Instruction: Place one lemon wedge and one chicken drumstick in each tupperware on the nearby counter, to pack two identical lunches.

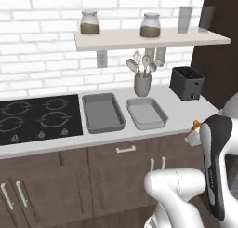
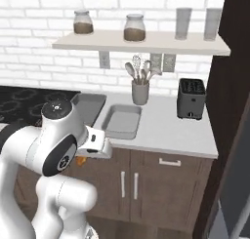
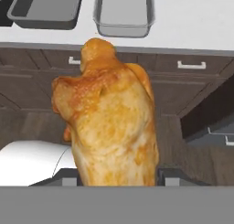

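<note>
The hand (image 3: 117,175) is closed on the chicken drumstick (image 3: 109,118), which rises between its two dark finger tips and hides much of what lies ahead. In the right base view the hand (image 2: 83,157) sits below the edge of the surface, in front of the dark cabinet doors, with a bit of orange drumstick (image 2: 81,160) showing under the white wrist; in the left base view a small orange tip (image 1: 197,125) peeks out by the arm.

Ahead of the hand and above it, on the off-white surface (image 3: 183,22), lie the two grey tupperware containers. The nearer one (image 3: 123,13) is straight ahead past the drumstick's top, and its floor looks bare. The other (image 3: 45,8) lies to its left, beside the black stovetop (image 1: 37,117); what shows of its inside is bare too.

Farther back stand a grey utensil holder (image 1: 142,85) with spoons and a whisk, just behind the nearer tupperware, and a black toaster (image 1: 187,83) off to the right. A wall shelf (image 1: 148,37) above carries two jars and two tumblers.

The front edge of the surface runs between the hand and the containers. The surface to the right of the nearer tupperware, up to the toaster, is open.
</note>
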Robot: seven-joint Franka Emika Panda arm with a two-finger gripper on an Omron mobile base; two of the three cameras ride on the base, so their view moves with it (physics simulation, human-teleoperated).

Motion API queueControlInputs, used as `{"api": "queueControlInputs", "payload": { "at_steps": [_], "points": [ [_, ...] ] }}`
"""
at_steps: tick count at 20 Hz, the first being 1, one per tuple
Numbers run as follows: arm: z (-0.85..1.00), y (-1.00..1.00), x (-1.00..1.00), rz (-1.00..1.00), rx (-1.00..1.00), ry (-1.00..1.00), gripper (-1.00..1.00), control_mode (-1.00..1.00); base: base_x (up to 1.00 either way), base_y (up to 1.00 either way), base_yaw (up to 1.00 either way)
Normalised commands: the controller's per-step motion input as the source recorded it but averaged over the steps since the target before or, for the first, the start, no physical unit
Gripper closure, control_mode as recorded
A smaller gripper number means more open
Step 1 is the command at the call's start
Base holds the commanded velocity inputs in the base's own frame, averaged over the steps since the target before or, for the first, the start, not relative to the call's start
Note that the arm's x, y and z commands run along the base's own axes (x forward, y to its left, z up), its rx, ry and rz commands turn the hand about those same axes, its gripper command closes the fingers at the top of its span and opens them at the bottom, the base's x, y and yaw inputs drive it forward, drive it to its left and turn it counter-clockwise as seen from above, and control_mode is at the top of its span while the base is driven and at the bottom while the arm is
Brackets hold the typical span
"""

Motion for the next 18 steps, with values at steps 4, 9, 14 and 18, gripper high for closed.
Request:
{"api": "queueControlInputs", "payload": {
  "at_steps": [4,9,14,18],
  "points": [
    [0.00,0.00,0.00,0.00,0.00,0.00,1.00,1.00,1.00,0.71,0.00],
    [0.00,0.00,0.00,0.00,0.00,0.00,1.00,1.00,1.00,0.19,0.00],
    [-0.07,0.04,0.16,0.00,0.00,0.02,1.00,-1.00,0.80,0.09,0.00],
    [-0.38,0.48,0.59,0.00,-0.01,0.07,1.00,-1.00,0.00,0.00,0.00]
  ]
}}
